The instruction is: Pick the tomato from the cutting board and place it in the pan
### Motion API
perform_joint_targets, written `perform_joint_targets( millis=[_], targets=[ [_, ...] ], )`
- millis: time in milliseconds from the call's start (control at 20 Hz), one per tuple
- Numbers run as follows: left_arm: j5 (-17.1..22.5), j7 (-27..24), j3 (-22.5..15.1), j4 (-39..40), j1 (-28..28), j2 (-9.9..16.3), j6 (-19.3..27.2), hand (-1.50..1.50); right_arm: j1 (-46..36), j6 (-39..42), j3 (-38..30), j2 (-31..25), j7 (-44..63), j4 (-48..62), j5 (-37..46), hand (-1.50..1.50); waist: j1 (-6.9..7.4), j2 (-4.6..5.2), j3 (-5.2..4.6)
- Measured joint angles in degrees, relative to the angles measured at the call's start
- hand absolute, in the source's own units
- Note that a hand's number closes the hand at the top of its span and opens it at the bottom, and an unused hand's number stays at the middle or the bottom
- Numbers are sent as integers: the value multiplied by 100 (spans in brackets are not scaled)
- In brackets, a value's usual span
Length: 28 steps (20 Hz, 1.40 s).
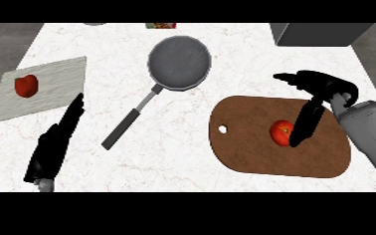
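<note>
A red tomato [280, 131] lies on the brown cutting board [249, 149] at the right. My right hand [317, 95] hangs over it, straight fingers stretched out to the left, thumb pointing down over the tomato's right side; it is open. The grey pan [179, 62] sits at the upper middle, its dark handle running down-left. My left hand [57, 139] rests open at the lower left, fingers up, far from the board.
A second red item [26, 85] lies on a grey mat [51, 82] at the left edge. A dark grey box [317, 34] stands at the top right. A small packet [161, 25] sits at the counter's far edge.
</note>
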Motion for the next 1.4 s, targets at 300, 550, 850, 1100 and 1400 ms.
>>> perform_joint_targets(
  millis=[300, 550, 850, 1100, 1400],
  targets=[
    [-100, -102, 34, 37, 53, -118, -52, 0, -70, 39, 146, 352, 198, 120, 152, -150, -5, -4, 0],
    [-163, -110, 88, 3, 91, -140, -95, 0, 20, 130, 248, 341, 269, 214, 288, -150, -16, -6, 0],
    [-270, -139, 97, -143, 264, -230, -140, 0, 193, 192, 294, 523, 255, 358, 606, -150, -13, -7, 2],
    [-418, -209, 109, 11, 198, -395, -115, 0, 403, 266, 291, 644, 206, 387, 904, -150, -27, -6, 1],
    [-463, -177, 279, 9, 171, -399, -259, 0, 472, 422, 119, 817, 24, 688, 1287, -150, -19, -4, 1]
  ],
)
